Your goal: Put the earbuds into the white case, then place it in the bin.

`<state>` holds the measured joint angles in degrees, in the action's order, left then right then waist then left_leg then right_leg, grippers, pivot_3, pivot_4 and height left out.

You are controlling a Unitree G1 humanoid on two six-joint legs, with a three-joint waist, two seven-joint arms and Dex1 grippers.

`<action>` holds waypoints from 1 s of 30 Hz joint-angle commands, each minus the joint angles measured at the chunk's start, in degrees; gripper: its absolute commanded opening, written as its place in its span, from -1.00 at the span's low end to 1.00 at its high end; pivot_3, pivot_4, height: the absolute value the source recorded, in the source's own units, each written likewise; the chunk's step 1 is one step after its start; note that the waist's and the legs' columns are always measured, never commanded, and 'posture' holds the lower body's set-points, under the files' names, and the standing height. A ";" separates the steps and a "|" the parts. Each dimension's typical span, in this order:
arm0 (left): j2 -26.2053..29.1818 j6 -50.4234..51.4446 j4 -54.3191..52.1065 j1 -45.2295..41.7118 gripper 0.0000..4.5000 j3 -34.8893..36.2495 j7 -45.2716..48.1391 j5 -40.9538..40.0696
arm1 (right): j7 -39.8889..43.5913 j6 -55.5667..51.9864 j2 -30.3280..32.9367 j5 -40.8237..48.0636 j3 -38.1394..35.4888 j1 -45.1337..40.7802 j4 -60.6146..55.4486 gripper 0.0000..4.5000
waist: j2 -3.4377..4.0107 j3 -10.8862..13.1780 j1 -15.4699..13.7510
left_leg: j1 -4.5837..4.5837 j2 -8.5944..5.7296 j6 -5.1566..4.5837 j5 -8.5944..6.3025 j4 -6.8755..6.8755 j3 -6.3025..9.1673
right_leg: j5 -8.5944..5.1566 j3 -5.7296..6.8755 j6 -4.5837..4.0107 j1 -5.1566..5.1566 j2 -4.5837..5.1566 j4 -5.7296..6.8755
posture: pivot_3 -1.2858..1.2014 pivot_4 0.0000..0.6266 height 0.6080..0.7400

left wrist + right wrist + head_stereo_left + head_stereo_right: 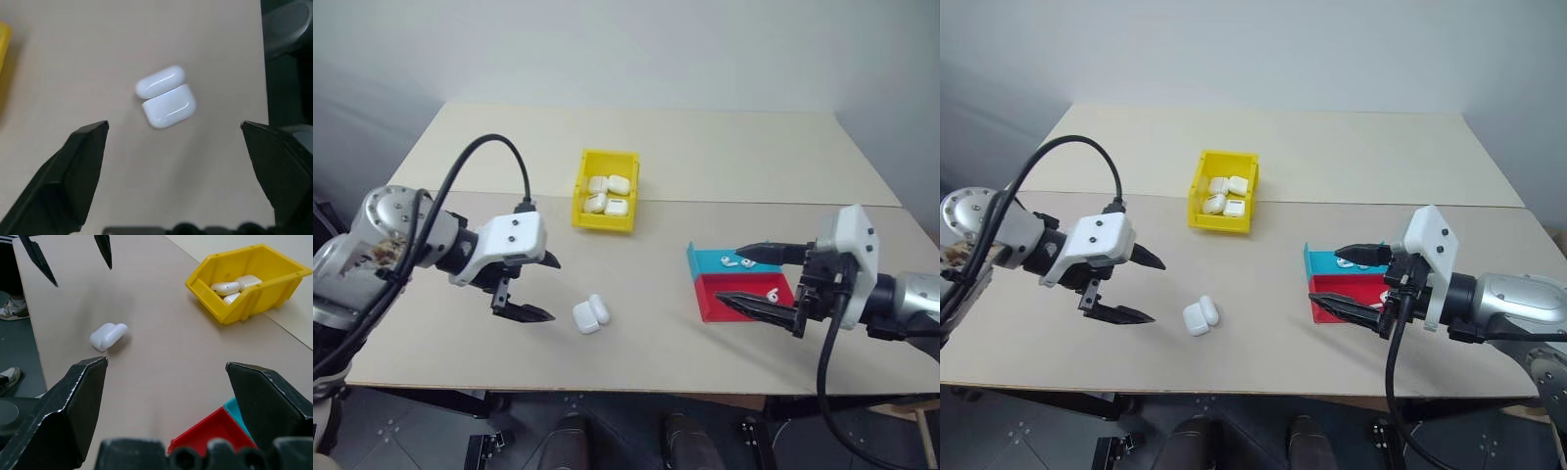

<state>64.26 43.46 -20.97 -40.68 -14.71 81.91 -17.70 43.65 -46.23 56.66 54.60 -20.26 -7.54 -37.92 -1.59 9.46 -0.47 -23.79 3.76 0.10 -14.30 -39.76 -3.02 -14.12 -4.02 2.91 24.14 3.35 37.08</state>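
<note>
No readable writing anywhere. Your left gripper (536, 286) hangs wide open, empty, one white case (591, 313) lying at its 3 o'clock. Your right gripper (756, 280) gapes empty over the tray (720, 297) holding three earbuds (735, 261); the bin (605, 190) holds four cases.

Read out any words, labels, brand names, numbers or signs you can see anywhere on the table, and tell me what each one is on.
No readable text anywhere.
White case on the table: plain, no marking visible.
Cases in the yellow bin: two show a small dark patch, too small to read as text.
Teal-and-red tray: no lettering visible.
Earbuds in the tray: no marking can be made out.
</note>
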 commanded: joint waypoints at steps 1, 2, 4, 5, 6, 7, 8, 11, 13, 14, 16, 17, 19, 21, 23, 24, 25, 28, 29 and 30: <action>-1.04 9.57 -2.48 -4.50 0.99 -4.98 -1.55 1.19 | -0.48 1.20 -0.52 0.12 -0.75 -0.68 -1.08 1.00 | 0.00 0.00 -0.05 | 0.00 0.00 0.00 0.00 0.00 0.00 | 0.00 0.00 0.00 0.01 0.00 0.00 | 0.03 -0.52 1.00; -1.67 12.62 -3.08 -5.68 0.99 -5.63 -2.12 0.44 | -0.59 1.15 -0.60 0.15 -0.79 -0.62 -1.23 1.00 | -0.01 0.00 -0.05 | -0.01 0.00 0.00 0.00 -0.01 0.02 | 0.00 0.00 0.00 0.00 -0.01 0.01 | 0.03 -0.52 1.00; -4.79 21.25 -3.43 -8.68 0.99 -7.04 -5.42 -0.82 | -1.03 0.90 -0.78 0.35 -0.95 -0.56 -1.44 1.00 | -0.01 0.01 -0.04 | -0.03 -0.01 0.00 0.00 -0.02 0.02 | 0.00 0.00 0.01 0.01 0.00 0.00 | 0.03 -0.52 1.00; -6.68 25.88 -3.19 -10.09 0.99 -7.68 -7.47 -1.22 | -1.28 0.73 -0.85 0.55 -1.11 -0.50 -1.50 1.00 | -0.03 0.02 -0.23 | -0.03 -0.01 -0.01 0.00 -0.02 0.02 | 0.00 0.00 0.01 0.01 0.00 0.00 | 0.03 -0.52 1.00; -8.33 29.69 -2.91 -11.18 0.99 -7.90 -9.23 -1.82 | -1.49 0.63 -0.89 0.71 -1.20 -0.52 -1.53 1.00 | -0.04 0.02 -0.24 | -0.08 -0.02 -0.01 0.00 -0.07 0.10 | -0.01 0.04 0.02 0.00 0.00 0.01 | 0.03 -0.52 1.00; -10.57 34.75 -2.09 -12.66 0.99 -8.14 -11.49 -2.28 | -1.67 0.55 -0.91 0.84 -1.26 -0.53 -1.58 1.00 | -0.04 0.02 -0.15 | -0.10 -0.03 -0.01 0.00 -0.08 0.12 | 0.00 0.05 0.03 0.01 0.00 0.00 | 0.03 -0.52 1.00; -12.03 37.95 -1.63 -13.57 0.99 -8.08 -13.14 -2.83 | -1.80 0.51 -0.92 0.92 -1.28 -0.54 -1.61 1.00 | -0.04 0.02 -0.11 | -0.08 -0.03 -0.01 0.00 -0.08 0.12 | -0.01 0.03 0.03 0.00 0.00 0.00 | 0.03 -0.52 1.00; -14.66 35.80 -7.09 -10.65 0.99 -6.23 -21.43 -0.28 | -2.33 0.30 -0.94 1.28 -1.36 -0.53 -1.85 1.00 | -0.04 0.02 0.29 | -0.09 -0.03 -0.02 -0.01 -0.05 0.14 | -0.01 0.03 0.03 0.04 -0.01 0.00 | 0.03 -0.52 1.00; -15.44 36.26 -9.44 -9.69 0.99 -5.16 -24.77 -0.37 | -2.61 0.20 -0.90 1.61 -1.55 -0.36 -2.03 1.00 | -0.04 0.03 0.74 | -0.07 -0.03 -0.03 -0.01 -0.03 0.13 | -0.02 -0.02 0.01 0.04 -0.01 0.00 | 0.03 -0.52 1.00; -14.83 38.46 -9.56 -10.92 0.99 -5.75 -24.55 -1.64 | -2.72 0.13 -0.84 1.87 -1.75 -0.20 -2.14 1.00 | -0.06 0.03 0.79 | -0.07 -0.03 -0.03 -0.02 -0.03 0.14 | -0.03 -0.01 0.00 0.04 -0.01 0.02 | 0.03 -0.52 1.00; -11.83 45.22 -7.36 -16.92 0.99 -11.59 -20.67 -6.06 | -2.89 -0.04 -0.74 2.39 -2.16 0.01 -2.24 1.00 | -0.11 0.07 0.75 | -0.09 -0.03 -0.03 -0.01 -0.04 0.16 | -0.02 0.01 0.00 0.06 -0.02 0.03 | 0.03 -0.52 1.00; -10.89 47.23 -6.65 -18.90 0.99 -13.67 -19.92 -7.55 | -2.96 -0.10 -0.71 2.56 -2.27 0.05 -2.26 1.00 | -0.13 0.08 0.76 | -0.12 -0.04 -0.03 -0.01 -0.06 0.19 | -0.02 0.04 0.00 0.06 -0.02 0.04 | 0.03 -0.52 1.00; -9.60 48.19 -5.39 -22.03 0.99 -16.09 -19.06 -9.62 | -3.12 -0.26 -0.69 2.90 -2.48 0.08 -2.18 1.00 | -0.11 0.06 0.76 | -0.06 -0.07 -0.03 -0.01 -0.06 0.18 | -0.02 0.03 0.02 0.02 0.01 0.04 | 0.03 -0.52 1.00; -8.43 48.22 -4.91 -24.64 0.99 -18.97 -19.61 -10.40 | -3.37 -0.29 -0.66 3.23 -2.48 0.00 -2.06 1.00 | -0.11 0.06 0.72 | -0.03 -0.07 -0.03 -0.02 -0.04 0.18 | -0.03 0.03 0.03 0.00 0.02 0.03 | 0.03 -0.52 1.00; -7.63 48.85 -4.03 -27.55 0.99 -22.73 -20.20 -11.33 | -3.51 -0.20 -0.64 3.51 -2.34 -0.18 -1.91 1.00 | -0.12 0.07 0.68 | -0.04 -0.07 -0.03 -0.02 -0.03 0.18 | -0.04 0.03 0.02 0.01 0.01 0.04 | 0.03 -0.52 1.00; -7.43 48.81 -4.28 -28.45 0.99 -23.99 -20.04 -11.73 | -3.61 -0.17 -0.63 3.63 -2.25 -0.33 -1.83 1.00 | -0.12 0.07 0.68 | -0.06 -0.07 -0.03 -0.01 -0.03 0.19 | -0.03 0.03 0.02 0.03 0.00 0.04 | 0.03 -0.52 1.00; -7.04 48.43 -4.82 -29.30 0.99 -25.57 -19.81 -11.96 | -3.70 -0.15 -0.62 3.71 -2.16 -0.46 -1.73 1.00 | -0.12 0.07 0.66 | -0.07 -0.07 -0.03 -0.01 -0.04 0.19 | -0.03 0.03 0.02 0.03 0.00 0.04 | 0.03 -0.52 1.00; -6.77 47.94 -5.85 -30.07 0.99 -28.95 -20.73 -12.29 | -3.86 -0.02 -0.57 3.93 -2.19 -0.39 -1.80 1.00 | -0.11 0.07 0.60 | -0.09 -0.07 -0.03 -0.02 -0.04 0.18 | -0.04 0.02 0.02 0.04 0.00 0.02 | 0.03 -0.52 1.00; -7.01 47.16 -6.01 -29.60 0.99 -29.52 -21.53 -11.80 | -3.96 -0.02 -0.62 4.06 -2.23 -0.36 -1.82 1.00 | -0.11 0.07 0.60 | -0.08 -0.07 -0.03 -0.02 -0.04 0.18 | -0.04 0.02 0.02 0.04 0.00 0.02 | 0.03 -0.52 1.00; -7.39 46.59 -6.10 -29.03 0.99 -29.75 -22.46 -11.33 | -4.06 0.00 -0.67 4.12 -2.26 -0.32 -1.88 1.00 | -0.11 0.07 0.59 | -0.08 -0.07 -0.03 -0.01 -0.04 0.18 | -0.04 0.02 0.02 0.04 0.00 0.03 | 0.03 -0.52 1.00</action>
<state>56.78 91.16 -26.02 -69.51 -44.26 60.64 -29.54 39.78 -46.40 55.72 57.56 -20.86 -7.40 -38.93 -1.70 9.52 0.12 -23.88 3.69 0.07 -14.31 -39.80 -2.83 -14.16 -4.00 2.93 24.17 3.35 37.11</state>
